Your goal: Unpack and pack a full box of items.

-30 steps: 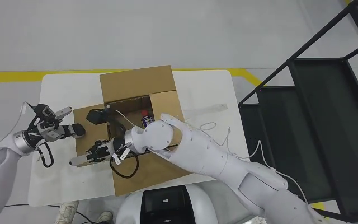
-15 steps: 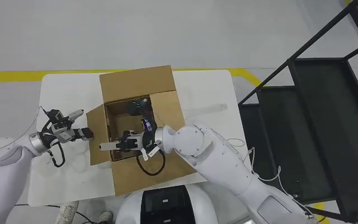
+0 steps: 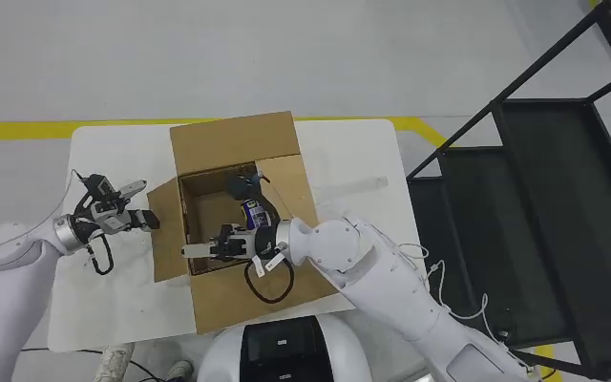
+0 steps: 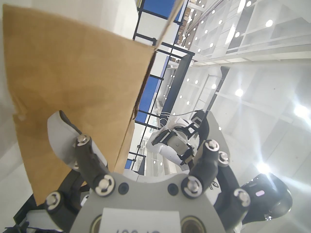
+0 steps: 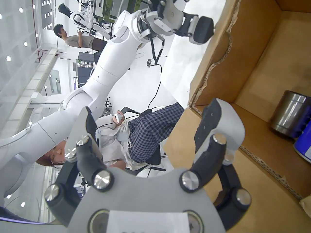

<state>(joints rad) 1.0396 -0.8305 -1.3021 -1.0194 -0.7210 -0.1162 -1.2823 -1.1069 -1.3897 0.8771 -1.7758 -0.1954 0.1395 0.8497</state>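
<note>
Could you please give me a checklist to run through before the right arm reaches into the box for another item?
1. Right claw open and empty: ok.
2. Box flaps folded out, opening unblocked: ok.
3. Item available to pick: ok, a metal can is inside.
4. Right claw lined up with the metal can: not ok, it hovers by the box's edge, off to one side of it.
5. Left claw outside the opening: ok, it is by the side flap.
6. Whether the left claw touches the side flap: cannot tell.
</note>
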